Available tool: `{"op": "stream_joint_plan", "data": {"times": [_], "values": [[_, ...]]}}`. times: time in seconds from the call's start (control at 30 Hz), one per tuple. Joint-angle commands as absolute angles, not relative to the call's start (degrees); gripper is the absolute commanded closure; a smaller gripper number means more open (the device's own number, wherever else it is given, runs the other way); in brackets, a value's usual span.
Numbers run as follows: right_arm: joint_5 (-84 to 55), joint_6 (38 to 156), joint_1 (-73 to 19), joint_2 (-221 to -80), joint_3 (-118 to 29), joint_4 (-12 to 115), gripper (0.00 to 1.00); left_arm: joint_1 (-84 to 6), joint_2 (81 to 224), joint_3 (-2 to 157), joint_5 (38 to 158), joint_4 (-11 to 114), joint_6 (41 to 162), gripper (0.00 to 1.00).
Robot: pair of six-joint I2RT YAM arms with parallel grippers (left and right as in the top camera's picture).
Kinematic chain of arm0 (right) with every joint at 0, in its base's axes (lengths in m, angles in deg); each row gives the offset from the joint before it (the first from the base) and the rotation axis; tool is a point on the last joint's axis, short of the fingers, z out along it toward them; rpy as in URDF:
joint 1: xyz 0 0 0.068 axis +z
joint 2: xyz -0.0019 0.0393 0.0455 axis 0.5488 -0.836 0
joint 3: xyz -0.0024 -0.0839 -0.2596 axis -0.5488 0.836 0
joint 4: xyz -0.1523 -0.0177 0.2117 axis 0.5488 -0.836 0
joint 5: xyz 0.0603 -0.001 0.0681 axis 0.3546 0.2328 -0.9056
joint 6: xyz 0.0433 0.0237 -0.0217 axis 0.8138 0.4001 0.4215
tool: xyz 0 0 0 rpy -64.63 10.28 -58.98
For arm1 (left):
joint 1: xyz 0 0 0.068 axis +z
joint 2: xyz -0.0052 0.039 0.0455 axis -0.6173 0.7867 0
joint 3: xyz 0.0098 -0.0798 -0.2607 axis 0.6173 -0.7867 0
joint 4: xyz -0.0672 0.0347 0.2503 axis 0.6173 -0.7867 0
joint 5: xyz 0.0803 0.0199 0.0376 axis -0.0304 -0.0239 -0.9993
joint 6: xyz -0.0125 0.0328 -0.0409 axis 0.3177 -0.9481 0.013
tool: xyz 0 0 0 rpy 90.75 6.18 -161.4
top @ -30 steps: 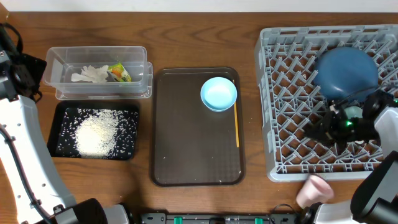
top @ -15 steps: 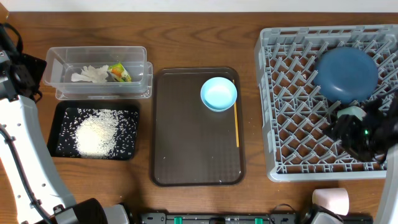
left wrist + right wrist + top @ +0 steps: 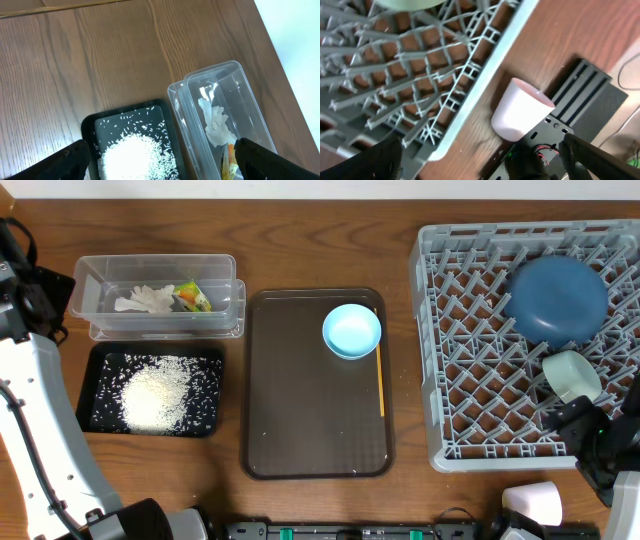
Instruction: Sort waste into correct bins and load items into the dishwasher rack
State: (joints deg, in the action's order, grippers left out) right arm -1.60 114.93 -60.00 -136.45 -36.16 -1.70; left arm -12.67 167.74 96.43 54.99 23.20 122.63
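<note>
The grey dishwasher rack [image 3: 470,330] holds the dark-blue plate [image 3: 557,300] and the mint-white bowl [image 3: 572,375], which lies tilted among the pegs. My right gripper [image 3: 487,165] stands open and empty over the rack's front edge [image 3: 470,95], above the pink cup [image 3: 520,117] on the table. The light-blue dish [image 3: 351,331] sits on the brown tray [image 3: 300,410]. The tissue [image 3: 143,300] and wrapper [image 3: 192,295] lie in the clear tub [image 3: 100,300]. Rice [image 3: 155,395] fills the black tray [image 3: 100,370]. My left gripper [image 3: 165,162] hangs open high above the rice [image 3: 135,157] and tub [image 3: 250,100].
A thin yellow stick [image 3: 380,380] lies along the brown tray's right side. The pink cup [image 3: 532,502] lies on its side at the table's front edge beside a black mounting plate [image 3: 580,95]. The left arm [image 3: 40,430] runs down the table's left side.
My right gripper has opened and let go of the mint-white bowl, which now lies in the rack. The gripper has drawn back toward the front edge. The left arm has not moved.
</note>
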Motion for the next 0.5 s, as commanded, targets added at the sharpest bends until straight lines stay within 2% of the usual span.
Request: {"op": "stream_joint_plan", "data": {"times": [0.0, 0.13, 0.47], "values": [[2.42, 123.28, -61.05, -136.25, -36.62, -2.4, 0.01, -12.54, 167.94, 96.48, 54.25, 23.03, 122.77, 0.05], [4.04, 132.86, -64.9, -134.87, -36.62, -3.29, 0.01, -12.54, 167.92, 96.48, 54.22, 22.87, 122.77, 0.05], [4.11, 136.07, -75.44, -133.21, -35.01, -3.51, 0.01, -12.54, 167.94, 96.48, 54.25, 22.87, 122.77, 0.05]]}}
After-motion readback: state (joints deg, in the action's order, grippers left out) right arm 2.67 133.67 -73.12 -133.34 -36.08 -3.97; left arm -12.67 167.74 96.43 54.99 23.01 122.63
